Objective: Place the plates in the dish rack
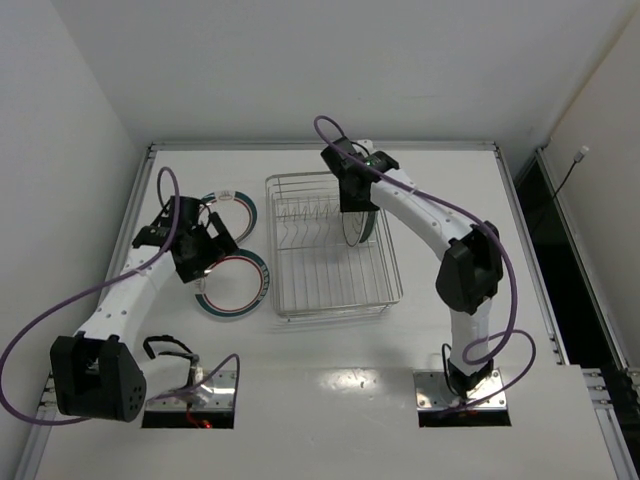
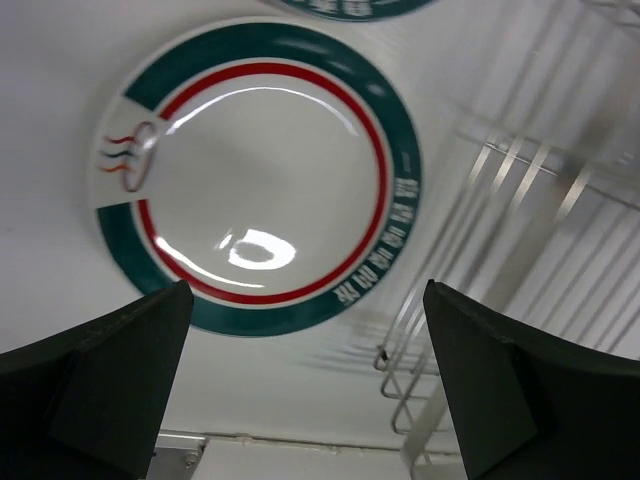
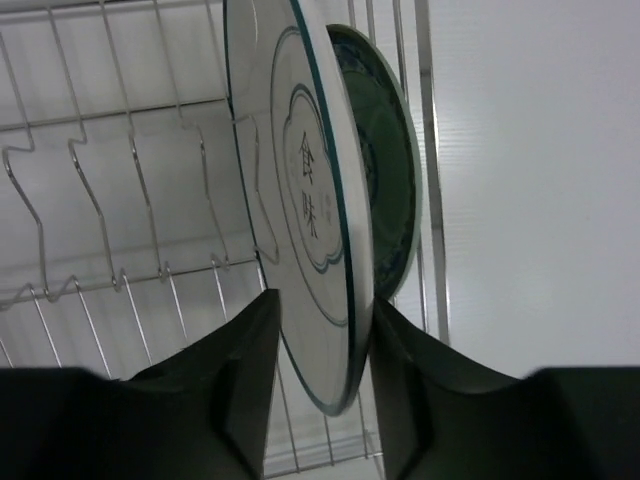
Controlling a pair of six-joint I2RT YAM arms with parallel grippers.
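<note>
**Top view, with both wrist views.** The rack (image 1: 335,312) sits at the middle of the table (image 1: 330,400). A white plate (image 3: 300,190) and a teal plate (image 3: 388,190) stand on edge among its tines (image 3: 80,170), toward 2 o'clock of the rack's centre, the teal one just behind.

The right claw (image 3: 325,330) straddles the white plate's rim, its fingers close against both faces. It is opening to let go.

Two banded plates lie flat at 9 o'clock of the rack, a near one (image 2: 255,175) and a far one (image 1: 228,212). The left claw (image 2: 305,340), spread wide and empty, hangs over the near one.

**Handling (judged).** The plates look like glazed ceramic: stiff, fairly heavy, slippery and easily chipped. A flat plate offers only its rim, so one finger must slip under the edge.

**Surroundings.** The table is smooth, white and glossy, so a nudged plate would likely slide. White walls (image 1: 300,60) close it in at 9, 12 and 3 o'clock.
</note>
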